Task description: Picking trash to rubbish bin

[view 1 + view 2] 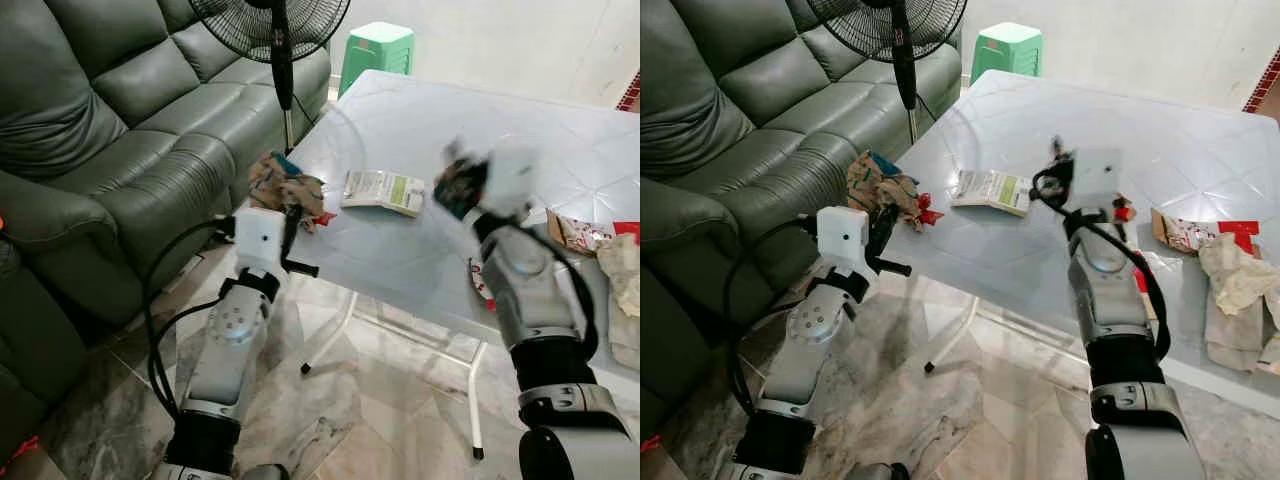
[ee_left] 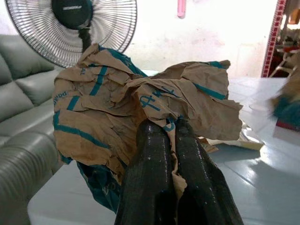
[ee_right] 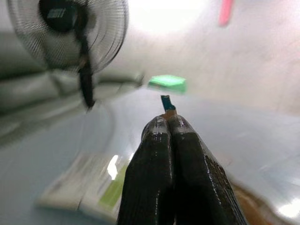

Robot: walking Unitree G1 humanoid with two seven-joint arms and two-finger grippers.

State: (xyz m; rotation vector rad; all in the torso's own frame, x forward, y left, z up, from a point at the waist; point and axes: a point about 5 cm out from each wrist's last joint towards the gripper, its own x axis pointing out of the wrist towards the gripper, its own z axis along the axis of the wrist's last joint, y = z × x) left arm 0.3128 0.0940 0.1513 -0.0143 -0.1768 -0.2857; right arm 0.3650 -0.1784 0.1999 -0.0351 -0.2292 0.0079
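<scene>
Pinching crumpled paper bag (image 2: 140, 108), left claw (image 2: 171, 129)

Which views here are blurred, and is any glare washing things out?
Right wrist view: heavy motion blur on the fan and table. Left eye view: the right gripper is smeared. Left wrist view: sharp on the crumpled brown paper, with the back wall overexposed.

- Premises are presenting as a home living room.
- Green leather sofa (image 1: 120, 110) and standing fan (image 1: 275, 40) are flanking the white table (image 1: 420, 120)'s left edge.
- Marble-pattern floor tiles (image 1: 330, 400) are showing below.
</scene>
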